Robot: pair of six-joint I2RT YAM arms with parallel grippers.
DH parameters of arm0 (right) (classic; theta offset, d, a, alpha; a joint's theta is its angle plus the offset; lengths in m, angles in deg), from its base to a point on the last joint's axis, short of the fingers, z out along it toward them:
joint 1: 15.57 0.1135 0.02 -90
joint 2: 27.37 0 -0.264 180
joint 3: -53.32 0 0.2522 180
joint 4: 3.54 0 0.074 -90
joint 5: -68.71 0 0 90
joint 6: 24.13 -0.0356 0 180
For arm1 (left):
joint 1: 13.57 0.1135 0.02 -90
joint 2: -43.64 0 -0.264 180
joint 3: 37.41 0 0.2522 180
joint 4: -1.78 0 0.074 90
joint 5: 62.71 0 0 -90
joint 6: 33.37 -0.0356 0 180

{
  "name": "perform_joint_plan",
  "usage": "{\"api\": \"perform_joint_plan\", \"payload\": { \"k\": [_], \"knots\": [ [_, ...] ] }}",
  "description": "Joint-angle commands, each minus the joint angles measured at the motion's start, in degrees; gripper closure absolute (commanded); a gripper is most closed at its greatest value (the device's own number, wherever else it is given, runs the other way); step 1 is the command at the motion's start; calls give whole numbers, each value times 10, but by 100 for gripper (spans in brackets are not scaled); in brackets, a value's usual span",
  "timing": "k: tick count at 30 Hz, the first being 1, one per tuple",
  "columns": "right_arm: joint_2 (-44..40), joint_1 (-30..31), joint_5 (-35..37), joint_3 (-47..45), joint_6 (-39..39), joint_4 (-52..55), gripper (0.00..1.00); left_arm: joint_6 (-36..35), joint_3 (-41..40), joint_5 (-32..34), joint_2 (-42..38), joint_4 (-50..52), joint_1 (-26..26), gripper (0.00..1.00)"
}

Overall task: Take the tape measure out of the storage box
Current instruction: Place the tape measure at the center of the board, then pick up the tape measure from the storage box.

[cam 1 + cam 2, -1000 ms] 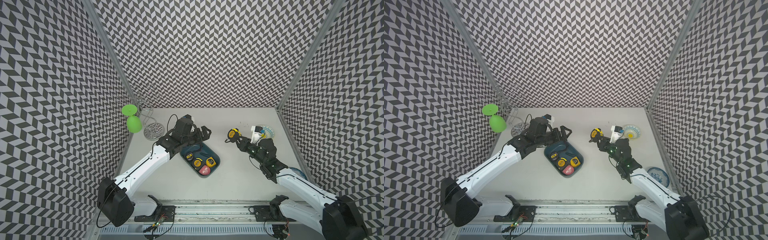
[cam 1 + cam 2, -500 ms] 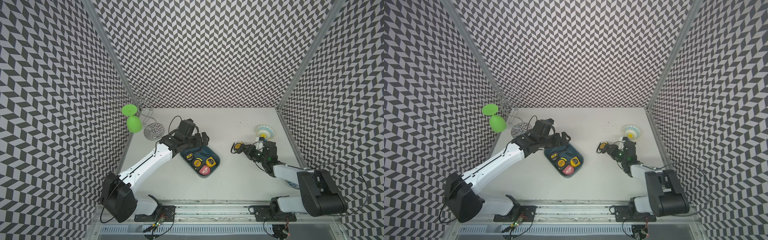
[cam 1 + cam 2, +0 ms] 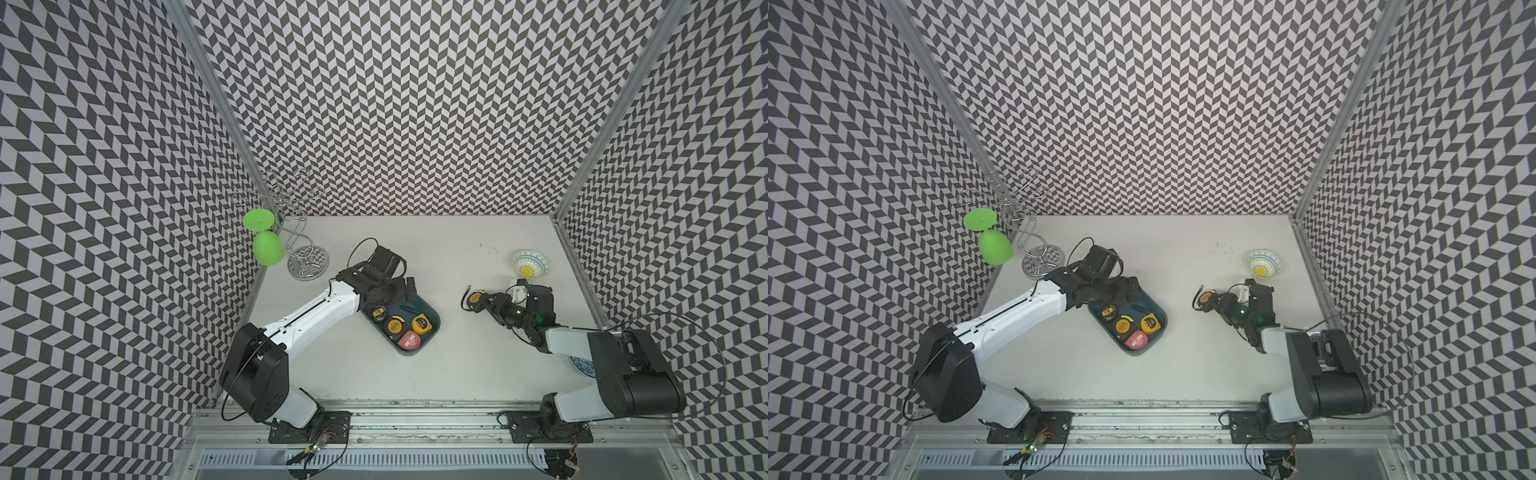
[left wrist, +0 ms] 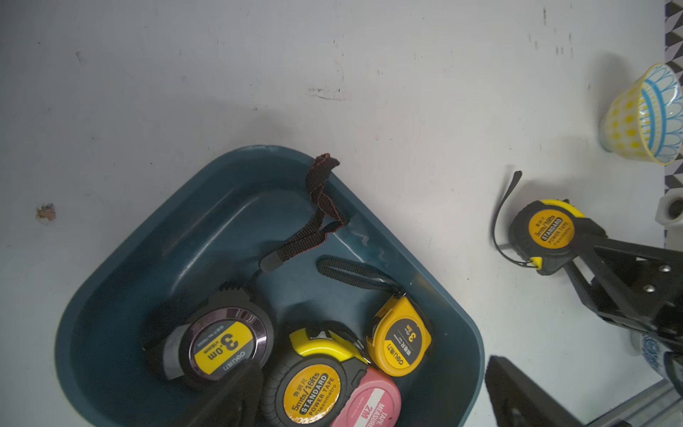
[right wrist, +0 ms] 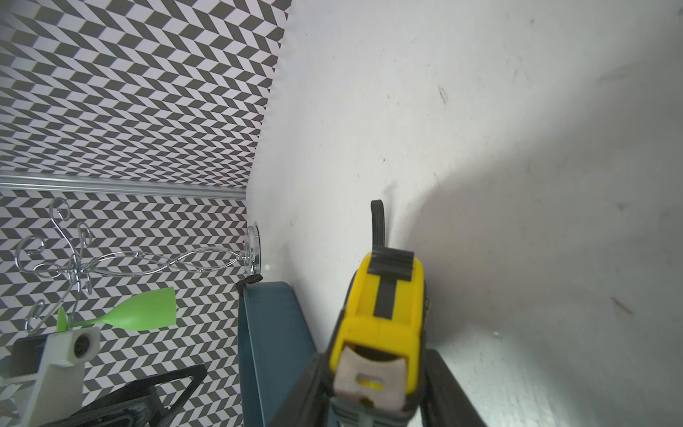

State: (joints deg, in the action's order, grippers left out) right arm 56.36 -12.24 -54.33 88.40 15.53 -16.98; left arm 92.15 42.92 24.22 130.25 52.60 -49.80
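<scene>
- Right gripper [image 3: 481,301], right of centre in both top views, brackets a yellow-black tape measure [image 3: 473,297] on the table [image 3: 457,365]; whether it pinches cannot be told.
- Left gripper [image 3: 401,293] hangs spread wide over the storage box's [image 3: 419,305] upper-left end, mid-frame; 4 other tape measures [image 3: 395,326] lie inside.

Both top views high overhead, facing down on the whole worktop [image 3: 457,365], wrist views close behind left end effector [image 4: 367,366] and right end effector [image 5: 373,369], both sharing the storage box [image 4: 155,240].

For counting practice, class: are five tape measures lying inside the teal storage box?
No, the storage box holds four tape measures: round black, black-and-yellow, yellow and pink.
</scene>
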Motion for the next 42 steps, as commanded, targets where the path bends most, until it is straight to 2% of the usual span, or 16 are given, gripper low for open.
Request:
{"api": "perform_joint_plan", "payload": {
  "k": [1, 5, 12, 17, 24, 31, 42],
  "knots": [
    [3, -5, 2, -3, 14, 2, 45, -18, 1, 29, 8, 24, -7, 0],
    [-12, -5, 10, -7, 21, 28, 35, -23, -9, 36, 9, 27, -9, 0],
    [-95, -5, 41, 0, 63, 137, 13, -36, -13, 47, 23, 40, -9, 0],
    [-150, -5, 42, 9, 80, 194, 5, -29, -9, 58, 44, 49, -10, 0],
    [-234, -5, 38, 19, 87, 255, 0, -19, 29, 111, 87, 99, -15, 0],
    [-266, -5, 34, 31, 88, 285, 1, -26, 43, 175, 108, 139, -18, 0],
    [-265, -5, 29, 37, 81, 276, 0, -14, 6, 153, 128, 116, 0, 0]
  ]
}}
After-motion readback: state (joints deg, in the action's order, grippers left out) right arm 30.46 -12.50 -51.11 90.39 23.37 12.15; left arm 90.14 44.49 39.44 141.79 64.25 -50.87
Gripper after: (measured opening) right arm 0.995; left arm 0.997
